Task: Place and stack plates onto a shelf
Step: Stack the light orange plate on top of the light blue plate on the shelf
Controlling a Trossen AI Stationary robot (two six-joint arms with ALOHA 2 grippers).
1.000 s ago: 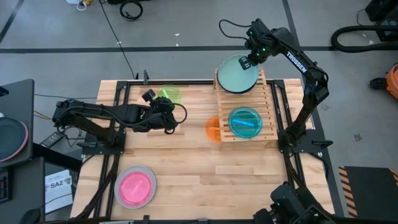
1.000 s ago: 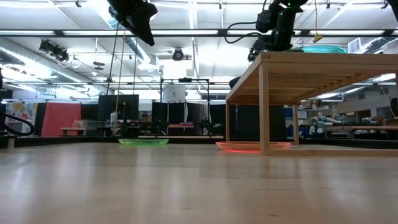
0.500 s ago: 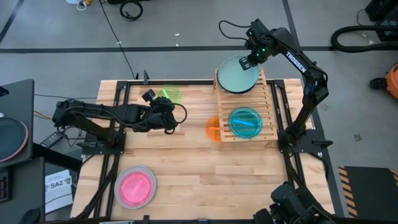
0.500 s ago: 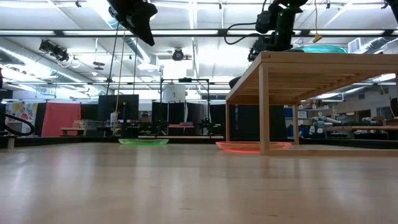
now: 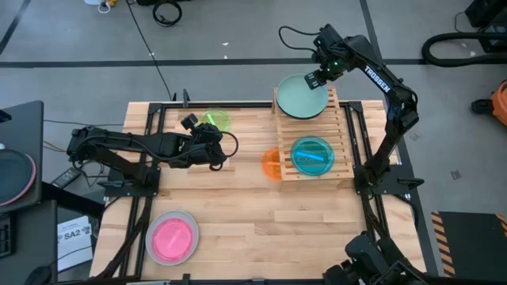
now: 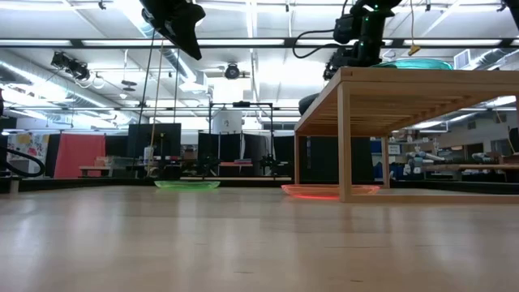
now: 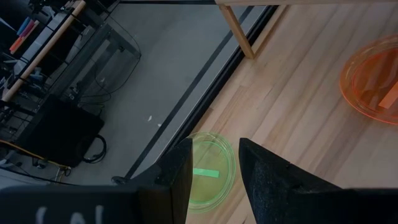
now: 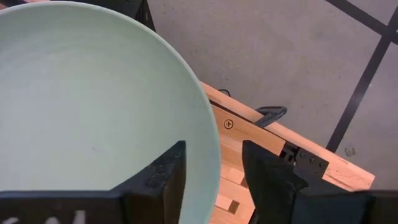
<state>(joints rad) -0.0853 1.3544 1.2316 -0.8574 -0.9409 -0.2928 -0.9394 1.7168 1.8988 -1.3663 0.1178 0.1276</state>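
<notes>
Round mint-green opaque plate [image 5: 302,96] lying on the far end of the rectangular rack of pale wooden slats [image 5: 342,155], its far edge reaching a little past the rack end. Smooth, matt, shallow, with a thin raised rim; no long axis, being round. Right gripper [image 5: 316,80] directly at the far rim of this plate: in the right wrist view the rim [image 8: 208,149] passes between the two dark fingers [image 8: 166,174], one finger over the plate's inner surface, the other outside over the slats. Jaws spread, with visible space on both sides of the rim, so not pinching; seemingly just released. Plate thus lying straight ahead of and under the jaws, toward the near side of the table; for a retreat, only lifting up and back from the rim needed, by judgement.

Further along the rack, toward the near end, a small translucent cyan plate [image 5: 311,155] resting on the slats. Beside the rack, partly under its edge on the wood-plank table [image 5: 261,229], a small translucent orange plate [image 5: 272,163].

Left gripper [image 5: 214,136] well apart, hovering over the table with jaws spread and empty; a small translucent green plate [image 7: 210,168] just ahead of them near the far table edge. Left arm clearly nearer to this one. Near the near-left corner, a pink plate on a pale grey plate [image 5: 171,237].
</notes>
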